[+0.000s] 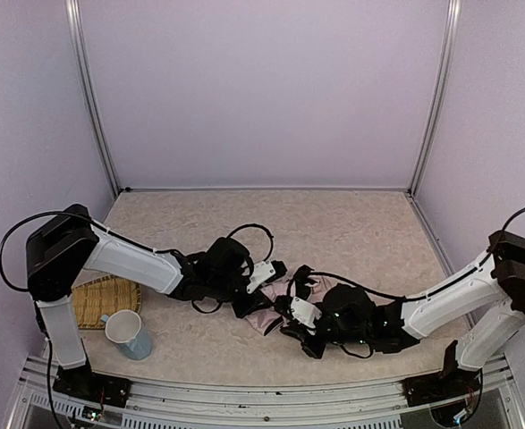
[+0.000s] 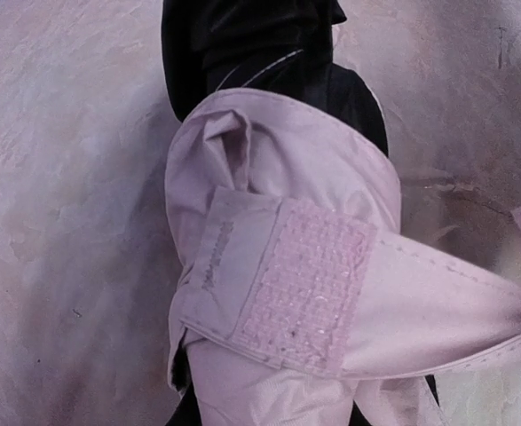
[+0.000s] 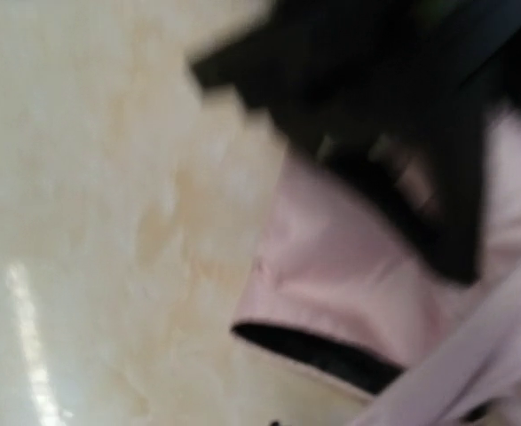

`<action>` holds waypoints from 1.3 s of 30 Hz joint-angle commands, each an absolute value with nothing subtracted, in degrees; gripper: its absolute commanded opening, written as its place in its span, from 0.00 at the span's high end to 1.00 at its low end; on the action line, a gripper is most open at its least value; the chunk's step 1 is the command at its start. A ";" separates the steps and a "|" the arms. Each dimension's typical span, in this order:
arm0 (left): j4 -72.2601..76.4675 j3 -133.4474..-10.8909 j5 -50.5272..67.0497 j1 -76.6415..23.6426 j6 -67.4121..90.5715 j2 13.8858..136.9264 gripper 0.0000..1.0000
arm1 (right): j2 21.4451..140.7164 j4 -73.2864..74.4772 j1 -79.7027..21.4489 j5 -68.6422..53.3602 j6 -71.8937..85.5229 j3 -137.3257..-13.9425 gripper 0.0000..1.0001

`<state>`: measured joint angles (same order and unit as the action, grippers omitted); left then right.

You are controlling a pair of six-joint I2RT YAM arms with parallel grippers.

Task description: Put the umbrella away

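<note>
Near the front edge of the table (image 1: 334, 228), between the two arms, the umbrella (image 1: 264, 319) lies bunched, pink fabric over black lining.

Left hand (image 1: 264, 275) and right hand (image 1: 300, 313) both press in at the bundle from opposite sides; whether either is apart or clamped cannot be told. The left wrist view shows a pink strap (image 2: 455, 311) with a hook-and-loop patch (image 2: 309, 284); the right wrist view is blurred. A woven tray (image 1: 101, 299) and a pale mug (image 1: 130, 335) sit by the left edge, well apart from the umbrella. Speckled beige surface stretches back to lavender walls and metal corner posts (image 1: 92, 98).
</note>
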<state>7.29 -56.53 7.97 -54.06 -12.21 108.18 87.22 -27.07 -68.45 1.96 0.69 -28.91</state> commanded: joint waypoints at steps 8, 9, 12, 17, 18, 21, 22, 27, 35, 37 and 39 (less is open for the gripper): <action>1.71 -55.94 18.19 -51.43 -12.26 109.95 0.74 | 103.60 -17.98 -70.31 11.96 0.05 -38.28 1.00; 1.86 -55.72 19.59 -51.42 -12.42 109.87 0.70 | 104.63 -16.73 -70.31 12.94 0.01 -39.07 1.00; 2.80 -54.76 23.55 -51.25 -12.39 109.91 0.58 | 107.25 -13.05 -70.36 16.38 0.04 -41.25 1.00; 3.43 -54.04 26.71 -51.24 -12.88 110.54 0.44 | 109.73 -7.39 -70.31 22.86 0.03 -42.90 1.00; 3.76 -53.82 26.75 -51.24 -12.78 110.50 0.42 | 110.10 -6.15 -70.33 23.85 -0.04 -43.11 1.00; 5.18 -52.92 27.14 -51.12 -12.71 109.87 0.40 | 110.35 -2.60 -70.40 26.06 0.57 -43.83 1.00; 5.91 -52.56 27.40 -50.96 -12.39 109.53 0.40 | 110.20 -2.32 -70.47 25.43 0.27 -43.90 1.00; 10.65 -50.13 32.04 -48.23 -9.46 106.72 0.35 | 110.61 2.49 -71.63 25.05 0.97 -47.18 1.00; 18.62 -48.02 35.94 -46.98 -5.26 103.67 0.22 | 113.96 2.67 -71.81 23.14 1.40 -48.27 1.00; 19.18 -48.84 35.29 -47.10 -4.02 104.79 0.20 | 114.06 2.34 -71.81 22.81 1.46 -48.57 1.00; 20.36 -49.37 34.42 -47.20 -2.19 105.21 0.19 | 114.09 2.17 -71.81 22.70 1.54 -48.90 1.00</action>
<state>14.15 -47.51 29.82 -46.15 -6.70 106.19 108.90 -10.00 -72.10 24.88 0.95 -50.81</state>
